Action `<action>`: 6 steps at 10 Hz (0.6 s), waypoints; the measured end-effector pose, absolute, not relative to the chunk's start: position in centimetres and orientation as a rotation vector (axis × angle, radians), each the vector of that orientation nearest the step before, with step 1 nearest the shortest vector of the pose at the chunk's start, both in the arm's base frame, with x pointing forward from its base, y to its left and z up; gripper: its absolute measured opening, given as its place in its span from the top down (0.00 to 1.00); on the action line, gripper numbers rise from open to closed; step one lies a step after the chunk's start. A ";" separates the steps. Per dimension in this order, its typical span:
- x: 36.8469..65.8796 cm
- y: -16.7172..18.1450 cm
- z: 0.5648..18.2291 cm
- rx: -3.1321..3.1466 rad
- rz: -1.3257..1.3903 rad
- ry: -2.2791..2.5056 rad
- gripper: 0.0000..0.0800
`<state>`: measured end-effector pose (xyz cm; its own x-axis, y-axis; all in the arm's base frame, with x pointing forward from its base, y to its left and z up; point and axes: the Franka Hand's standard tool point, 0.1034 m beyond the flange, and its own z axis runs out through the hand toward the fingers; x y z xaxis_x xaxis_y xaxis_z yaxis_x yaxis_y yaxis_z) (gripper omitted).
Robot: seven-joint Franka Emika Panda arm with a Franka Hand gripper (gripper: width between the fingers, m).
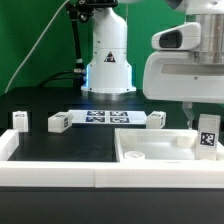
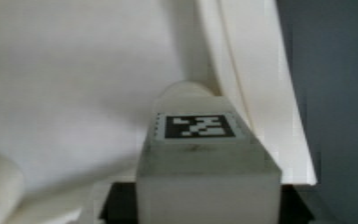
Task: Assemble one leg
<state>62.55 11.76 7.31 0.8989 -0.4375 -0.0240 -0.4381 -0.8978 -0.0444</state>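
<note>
My gripper [image 1: 205, 122] is shut on a leg [image 1: 208, 138], a chunky white peg with a black-and-white tag. It holds the leg upright over the right corner of the large white square panel [image 1: 150, 152], close to its raised rim. In the wrist view the leg [image 2: 201, 150] fills the space between my dark fingers [image 2: 126, 200], tag facing the camera, and its far end is down by the panel floor [image 2: 87, 90] next to the rim [image 2: 247, 70]. I cannot tell whether it touches the panel. Three more legs [image 1: 58, 122] [image 1: 19, 120] [image 1: 157, 119] lie on the black table.
The marker board [image 1: 105, 117] lies flat at mid-table between the loose legs. The robot base [image 1: 107, 60] stands behind it. Long white border rails [image 1: 50, 172] run along the front edge.
</note>
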 end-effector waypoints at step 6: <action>62.5 11.4 7.3 -2.488 -0.005 1.755 0.64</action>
